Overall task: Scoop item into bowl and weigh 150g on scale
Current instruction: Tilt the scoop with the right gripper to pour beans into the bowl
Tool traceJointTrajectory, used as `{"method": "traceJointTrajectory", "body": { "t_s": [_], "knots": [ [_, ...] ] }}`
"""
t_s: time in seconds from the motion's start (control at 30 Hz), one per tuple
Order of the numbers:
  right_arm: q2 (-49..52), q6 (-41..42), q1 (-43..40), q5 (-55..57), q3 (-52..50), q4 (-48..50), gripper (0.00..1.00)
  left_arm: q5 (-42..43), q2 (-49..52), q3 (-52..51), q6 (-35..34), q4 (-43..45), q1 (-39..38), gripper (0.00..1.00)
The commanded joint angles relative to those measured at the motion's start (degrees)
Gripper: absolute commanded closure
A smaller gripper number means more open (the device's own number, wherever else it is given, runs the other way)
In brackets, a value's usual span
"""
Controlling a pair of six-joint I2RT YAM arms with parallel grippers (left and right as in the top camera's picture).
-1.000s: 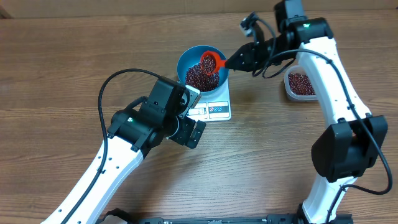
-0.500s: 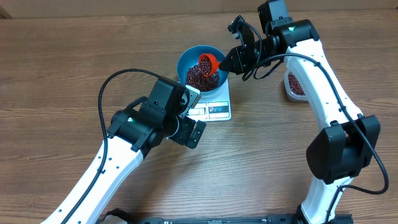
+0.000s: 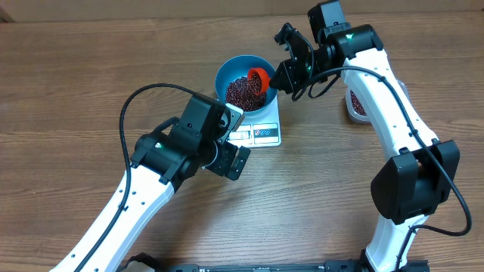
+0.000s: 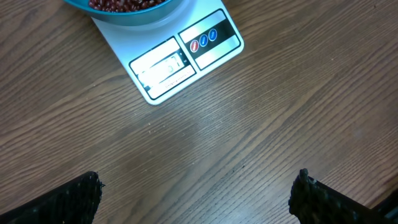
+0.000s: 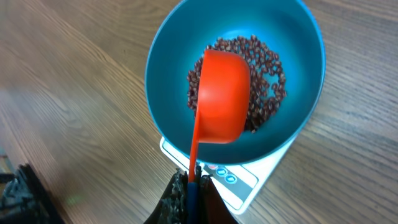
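A round, deep, bright blue bowl (image 3: 224, 75) is standing on a small flat white rectangular scale (image 3: 262, 130) in the upper centre of the overhead frame, on the wood-grain tabletop (image 3: 76, 75). A heap of small dark red-brown beans (image 3: 240, 94) is lying in the bottom of the bowl.

The right tool (image 3: 281, 75) is reaching in from the upper right and is clamping the thin handle of a red-orange plastic scoop (image 3: 259, 76), with its jaws closed tight on it. In the right wrist view, the scoop's cup is hanging inside the bowl's rim, directly over the beans, with its rounded outer side facing the camera. Whether the cup is touching the beans cannot be told.

The left tool (image 4: 198, 180) is hovering over bare tabletop just below the scale in the overhead frame, with its jaws spread wide and gripping nothing. In the left wrist view, the scale's display window (image 4: 163, 65) and button panel (image 4: 208, 37) are sitting along the scale edge that is not covered by the bowl. The display is lit, but its digits are too blurred to read.

A clear plastic tub (image 3: 357, 106) holding more beans is sitting at the upper right of the overhead frame, partly hidden behind the right arm and well apart from the scale.
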Motion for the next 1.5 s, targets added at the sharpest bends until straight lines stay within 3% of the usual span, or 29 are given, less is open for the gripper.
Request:
{"method": "traceJointTrajectory", "body": {
  "t_s": [0.0, 0.17, 1.1, 1.3, 1.47],
  "knots": [
    [-0.04, -3.50, 1.18, 1.07, 1.73, -0.46, 0.96, 0.76, -0.17, 0.15, 0.04, 0.09, -0.28, 0.00],
    [-0.04, 0.24, 1.20, 1.14, 1.73, 1.40, 0.96, 0.76, -0.17, 0.17, 0.04, 0.09, -0.28, 0.00],
    [-0.04, 0.20, 1.22, 1.01, 1.73, 0.83, 0.97, 0.76, -0.17, 0.15, 0.04, 0.09, -0.28, 0.00],
    [-0.04, -6.25, 2.40, 3.39, 1.73, -1.07, 0.96, 0.76, -0.17, 0.17, 0.04, 0.09, -0.28, 0.00],
    [-0.04, 3.69, 2.10, 7.10, 1.73, 3.06, 0.96, 0.76, -0.17, 0.15, 0.04, 0.09, -0.28, 0.00]
  ]
}}
